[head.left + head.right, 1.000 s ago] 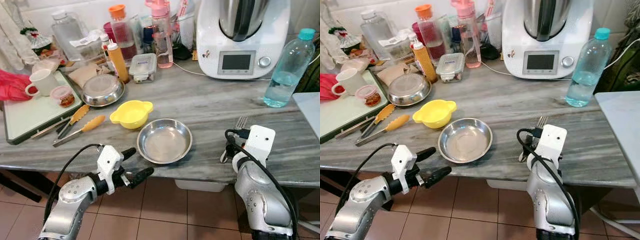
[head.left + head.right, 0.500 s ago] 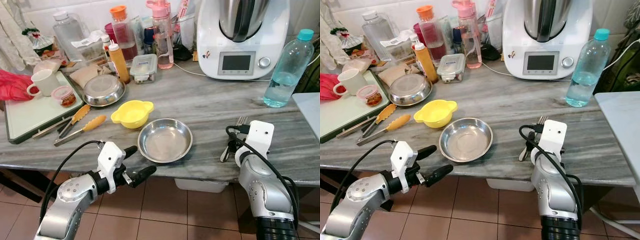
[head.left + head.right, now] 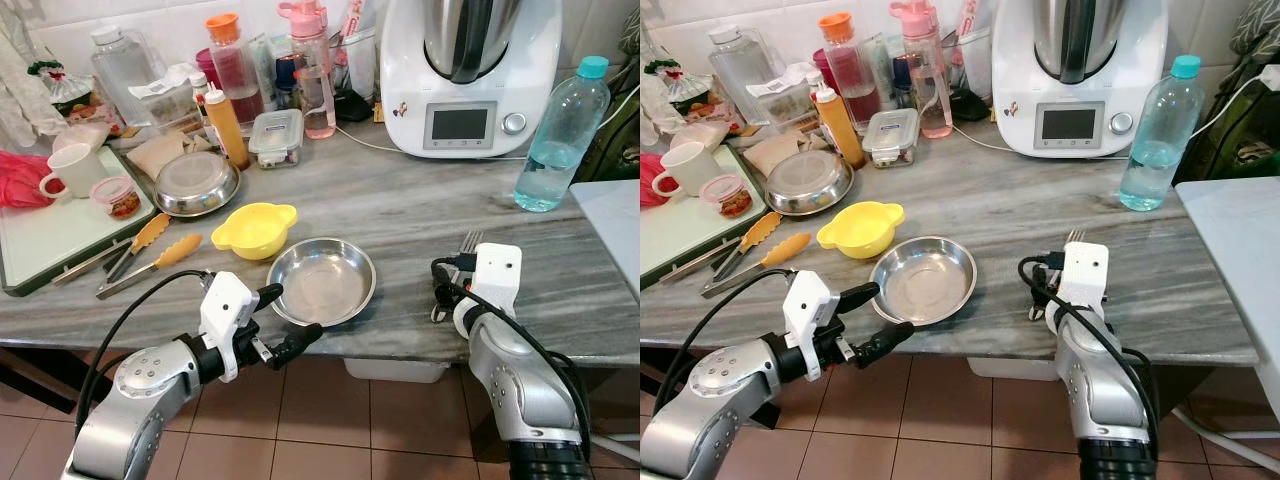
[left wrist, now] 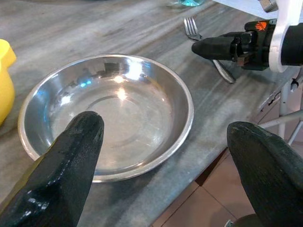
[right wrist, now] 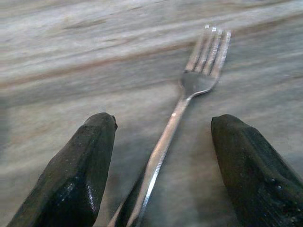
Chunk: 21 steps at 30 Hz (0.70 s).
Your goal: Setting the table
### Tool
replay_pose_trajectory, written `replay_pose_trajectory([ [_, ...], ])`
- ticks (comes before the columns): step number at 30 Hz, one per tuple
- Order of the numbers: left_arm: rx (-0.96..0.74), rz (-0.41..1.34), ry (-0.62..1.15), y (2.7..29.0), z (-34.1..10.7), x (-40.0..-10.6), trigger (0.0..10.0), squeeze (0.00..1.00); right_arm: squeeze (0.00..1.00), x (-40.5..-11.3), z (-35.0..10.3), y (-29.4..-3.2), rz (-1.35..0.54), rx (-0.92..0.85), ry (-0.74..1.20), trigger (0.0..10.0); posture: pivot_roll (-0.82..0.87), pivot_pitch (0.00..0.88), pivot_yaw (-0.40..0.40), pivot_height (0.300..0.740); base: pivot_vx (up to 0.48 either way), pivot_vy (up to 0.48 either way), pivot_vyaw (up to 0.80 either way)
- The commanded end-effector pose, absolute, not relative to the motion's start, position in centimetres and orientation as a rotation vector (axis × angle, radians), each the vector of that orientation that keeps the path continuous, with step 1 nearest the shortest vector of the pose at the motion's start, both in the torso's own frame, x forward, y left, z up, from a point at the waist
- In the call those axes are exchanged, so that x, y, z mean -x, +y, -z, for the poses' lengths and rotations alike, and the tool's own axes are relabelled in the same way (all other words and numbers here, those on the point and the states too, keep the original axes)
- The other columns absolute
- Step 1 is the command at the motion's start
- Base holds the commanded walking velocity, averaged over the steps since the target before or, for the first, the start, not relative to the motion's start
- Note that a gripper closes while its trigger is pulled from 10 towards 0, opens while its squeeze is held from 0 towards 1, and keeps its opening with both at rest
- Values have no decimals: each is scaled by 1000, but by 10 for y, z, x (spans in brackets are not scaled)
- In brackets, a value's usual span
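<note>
The right gripper and its black cable cover the middle of the fork [image 3: 468, 242]; its tines and handle end still show. In the right wrist view the fork's handle end is cut off by the picture edge. The jars and bottles [image 3: 262, 70] at the table's back edge overlap, so their contents stay unclear.

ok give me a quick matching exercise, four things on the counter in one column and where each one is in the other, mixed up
1. fork
2. steel dish
3. yellow bowl
4. water bottle

a. in front of the open left gripper
b. beside the white appliance
c. between the open right gripper's fingers
d. just behind the steel dish

Pairs: 1-c, 2-a, 3-d, 4-b
</note>
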<state>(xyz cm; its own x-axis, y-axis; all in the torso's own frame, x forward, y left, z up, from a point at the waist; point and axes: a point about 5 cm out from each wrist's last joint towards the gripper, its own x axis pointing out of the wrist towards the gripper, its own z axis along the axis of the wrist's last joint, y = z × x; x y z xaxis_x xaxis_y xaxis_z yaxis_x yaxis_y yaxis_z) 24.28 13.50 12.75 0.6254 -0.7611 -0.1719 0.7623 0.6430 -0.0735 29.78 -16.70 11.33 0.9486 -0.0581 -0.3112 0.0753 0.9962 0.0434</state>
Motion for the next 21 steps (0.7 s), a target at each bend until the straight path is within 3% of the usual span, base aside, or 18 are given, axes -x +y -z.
replay_pose_trajectory([
  [1, -27, 860, 191, 140, -134, -243, 10000, 0, 0, -294, -104, -151, -13, -73, 366, 10000, -103, 71, 148, 740, 0, 0, 0],
  [5, -28, 859, 200, 139, -139, -242, 10000, 0, 0, -291, -100, -149, -43, -62, 373, 10000, -101, 68, 148, 740, 0, 0, 0],
  [14, -28, 861, 205, 130, -140, -229, 10000, 0, 0, -289, -97, -160, 107, -65, 371, 9686, -99, 60, 147, 740, 0, 0, 0],
  [15, -26, 864, 208, 125, -136, -224, 10000, 0, 0, -289, -96, -161, 122, -66, 375, 3804, -98, 60, 145, 740, 0, 0, 0],
  [16, -25, 864, 210, 123, -135, -222, 10000, 0, 0, -288, -96, -161, 127, -66, 376, 3804, -99, 60, 145, 740, 0, 0, 0],
  [17, -23, 867, 212, 118, -133, -217, 10000, 0, 0, -288, -95, -162, 138, -70, 377, 0, -99, 60, 145, 740, 0, 0, 0],
  [21, -17, 875, 216, 102, -129, -199, 10000, 0, 0, -290, -96, -167, 169, -62, 376, 0, -100, 61, 147, 740, 0, 0, 0],
])
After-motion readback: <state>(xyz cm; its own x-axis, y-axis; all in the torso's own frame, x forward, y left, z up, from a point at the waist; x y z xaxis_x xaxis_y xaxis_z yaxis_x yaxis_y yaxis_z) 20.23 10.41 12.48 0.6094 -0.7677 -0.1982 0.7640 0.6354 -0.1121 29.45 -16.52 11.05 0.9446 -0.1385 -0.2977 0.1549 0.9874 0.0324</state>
